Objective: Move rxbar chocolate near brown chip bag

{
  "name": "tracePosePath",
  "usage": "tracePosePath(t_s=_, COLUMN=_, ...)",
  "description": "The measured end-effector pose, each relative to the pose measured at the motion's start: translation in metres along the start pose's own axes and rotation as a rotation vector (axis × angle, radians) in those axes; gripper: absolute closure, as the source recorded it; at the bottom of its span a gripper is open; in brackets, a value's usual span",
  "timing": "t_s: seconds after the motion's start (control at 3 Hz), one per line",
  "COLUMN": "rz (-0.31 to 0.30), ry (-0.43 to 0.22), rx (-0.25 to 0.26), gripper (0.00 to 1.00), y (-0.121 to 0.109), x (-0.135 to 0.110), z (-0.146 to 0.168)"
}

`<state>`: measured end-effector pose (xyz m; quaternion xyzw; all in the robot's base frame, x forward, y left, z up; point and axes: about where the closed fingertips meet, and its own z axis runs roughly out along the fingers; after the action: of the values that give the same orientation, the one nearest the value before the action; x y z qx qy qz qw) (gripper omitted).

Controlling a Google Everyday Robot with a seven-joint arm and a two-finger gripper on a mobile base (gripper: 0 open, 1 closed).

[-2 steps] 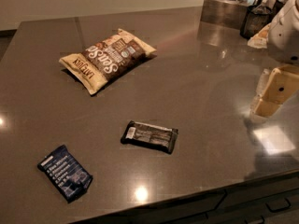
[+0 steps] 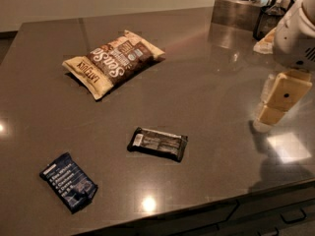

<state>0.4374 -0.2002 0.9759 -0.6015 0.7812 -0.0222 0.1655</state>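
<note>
The rxbar chocolate [image 2: 158,143], a flat black glossy bar with a white label patch at its left end, lies on the grey table [image 2: 206,87] near the front middle. The brown chip bag [image 2: 113,62], cream-edged with a dark brown centre and white lettering, lies at the back left, well apart from the bar. My gripper [image 2: 279,99] hangs over the table's right side, far to the right of the bar and well above the surface, holding nothing that I can see.
A dark blue bar with white text lines [image 2: 69,182] lies at the front left. A metal container [image 2: 235,10] and dark items [image 2: 268,18] stand at the back right corner. The table's front edge runs just below the bars, with drawers [image 2: 275,220] under it.
The gripper has shifted very slightly to the left. The bars and the bag have not moved.
</note>
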Motion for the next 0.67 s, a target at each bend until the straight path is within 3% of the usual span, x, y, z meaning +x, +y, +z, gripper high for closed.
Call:
tracePosePath(t_s=0.33, rz=-0.001, ry=-0.102, rx=-0.058, gripper=0.00, y=0.020, x=-0.046, z=0.016)
tracePosePath(t_s=0.67, rz=-0.006, ry=-0.173, rx=-0.093, gripper=0.00, y=0.032, x=-0.077, z=0.028)
